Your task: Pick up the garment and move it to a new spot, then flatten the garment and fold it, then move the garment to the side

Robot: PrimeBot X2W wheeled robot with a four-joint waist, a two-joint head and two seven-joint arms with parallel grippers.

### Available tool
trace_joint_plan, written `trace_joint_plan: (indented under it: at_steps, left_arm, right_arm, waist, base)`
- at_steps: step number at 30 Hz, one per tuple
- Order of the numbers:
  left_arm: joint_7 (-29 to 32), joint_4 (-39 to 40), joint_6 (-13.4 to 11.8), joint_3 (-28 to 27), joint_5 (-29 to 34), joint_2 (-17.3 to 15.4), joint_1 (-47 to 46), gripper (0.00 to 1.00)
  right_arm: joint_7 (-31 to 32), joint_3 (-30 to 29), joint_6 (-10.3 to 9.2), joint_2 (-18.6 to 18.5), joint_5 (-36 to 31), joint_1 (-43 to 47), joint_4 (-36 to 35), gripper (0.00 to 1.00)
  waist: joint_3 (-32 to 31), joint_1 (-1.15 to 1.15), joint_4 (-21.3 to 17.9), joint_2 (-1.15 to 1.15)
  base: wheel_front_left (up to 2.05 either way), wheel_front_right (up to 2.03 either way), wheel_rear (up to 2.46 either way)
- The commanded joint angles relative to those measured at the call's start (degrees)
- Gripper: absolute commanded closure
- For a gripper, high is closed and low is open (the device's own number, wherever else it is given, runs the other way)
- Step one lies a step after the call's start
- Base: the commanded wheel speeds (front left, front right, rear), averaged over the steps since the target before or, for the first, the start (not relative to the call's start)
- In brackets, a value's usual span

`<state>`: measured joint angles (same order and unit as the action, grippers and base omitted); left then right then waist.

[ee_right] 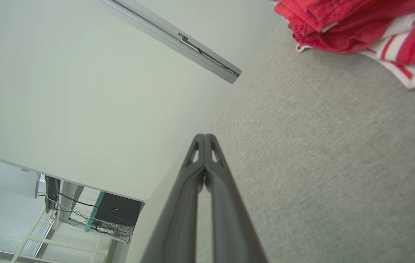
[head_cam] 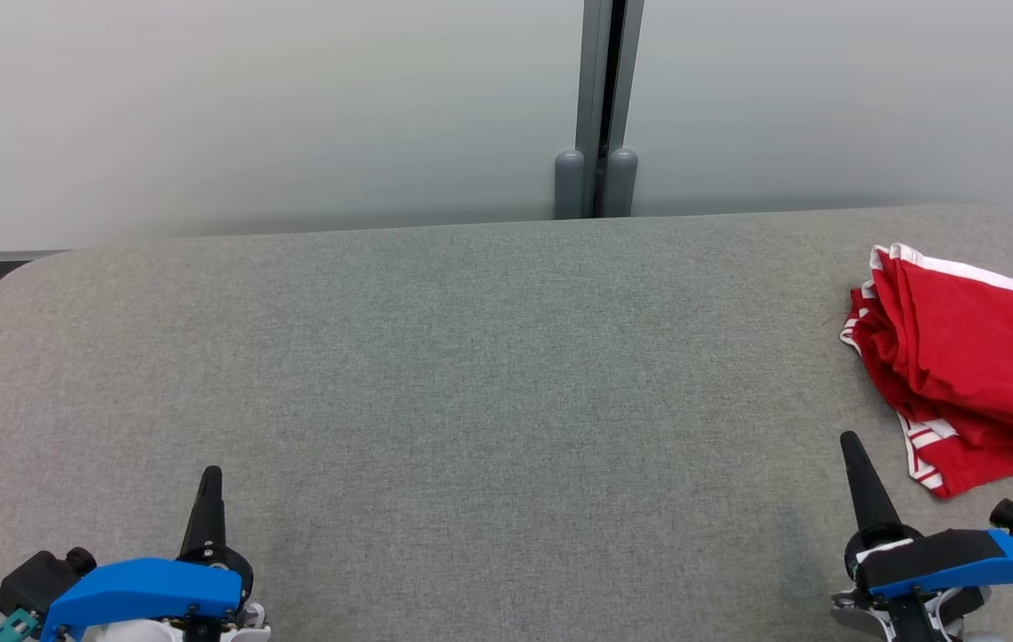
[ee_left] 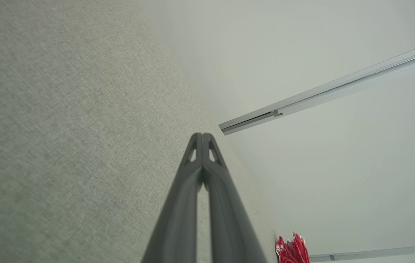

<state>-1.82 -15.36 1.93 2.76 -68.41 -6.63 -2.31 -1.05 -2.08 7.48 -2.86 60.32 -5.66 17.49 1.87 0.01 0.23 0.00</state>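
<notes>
Garment (head_cam: 970,366) status, biggest item down.

Bench (head_cam: 471,401): a grey fabric top is seen across the whole head view. Pale wall panels (head_cam: 292,107) are seen behind it, joined at a grey upright post (head_cam: 603,107).

The garment is red with white trim and red-white striped edging. It is lying at the far right of the bench, well apart from the centre, and is cut off by the right edge of the head view. It is stacked in thick layers, roughly folded, with edges not squared. It is touched by neither arm.

Right end effector (head_cam: 854,455): parked low right, just beside the garment's near striped corner, with no contact. Its fingers are pressed together and nothing is pinched, as is also seen in the right wrist view.

Left end effector (head_cam: 210,481): parked low left, well apart from the garment. Its fingers are pressed together and nothing is held.

Progress, as a judgement: a layered bundle at the side with both arms parked fits the end state, i.e. moved, flattened, folded and set aside. In that case nothing is left except perhaps a tidier fold. A start pile cannot be ruled out from these views, since the fold is loose. In that case every step is left, and the pickup is best reached by the right arm.
</notes>
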Motion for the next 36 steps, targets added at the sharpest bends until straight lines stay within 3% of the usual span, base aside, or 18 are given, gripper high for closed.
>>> trace_joint_plan:
  at_steps: [1,36]
  left_arm:
    - [0.47,0.67,0.52,-0.69,-1.33,0.16,-1.34,1.00]
    - [5.35,1.20,3.84,-6.07,-15.70,2.32,-3.16,1.00]
  right_arm:
    - [0.41,-0.39,0.02,-0.07,1.93,-0.70,-0.92,1.00]
    - [4.99,-3.04,0.02,-0.07,20.84,-0.79,-2.66,1.00]
  waist:
    - [-0.04,0.00,0.00,0.00]
    - [-0.96,-0.01,-0.13,0.00]
  base:
    - [0.00,0.00,0.00]
    - [0.00,0.00,0.00]
